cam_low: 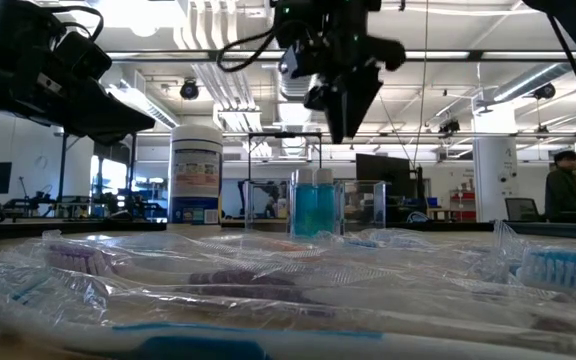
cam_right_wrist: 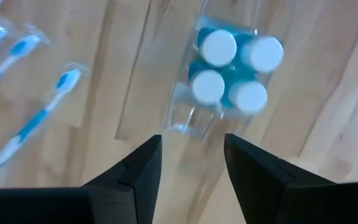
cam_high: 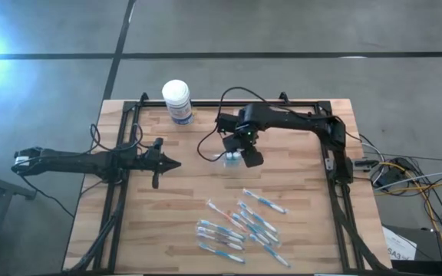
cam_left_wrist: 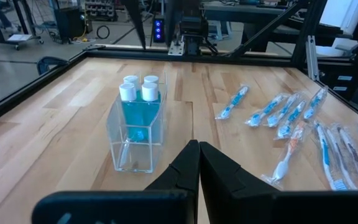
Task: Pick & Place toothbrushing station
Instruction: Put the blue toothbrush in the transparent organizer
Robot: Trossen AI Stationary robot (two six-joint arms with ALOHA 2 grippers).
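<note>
A small clear rectangular plastic cup is seen standing upright on the pale wooden table, directly below the right gripper. Four little bottles of blue liquid with round white caps are packed together in the middle of the cup, with clear parts on both sides of them; whether these hold anything small and clear cannot be made out. The right gripper is held above the cup without touching it, its two dark fingers spread apart with nothing between them; in the low view it hangs just over the cup's rim.

On the near side of the right gripper, slim blue-and-white toothbrushes in clear wrappers are scattered flat on the table, well apart from the cup, several of them bunched and overlapping. One toothbrush with an orange-and-white handle is seen among them.

The left gripper is held above the table off to the side of the right gripper, near the cup but apart from it, pointed towards it, with its fingers pressed together on nothing.

A larger white-lidded round tub with a blue label is stood upright near the table's far edge, beyond the right gripper and well apart from the cup.
</note>
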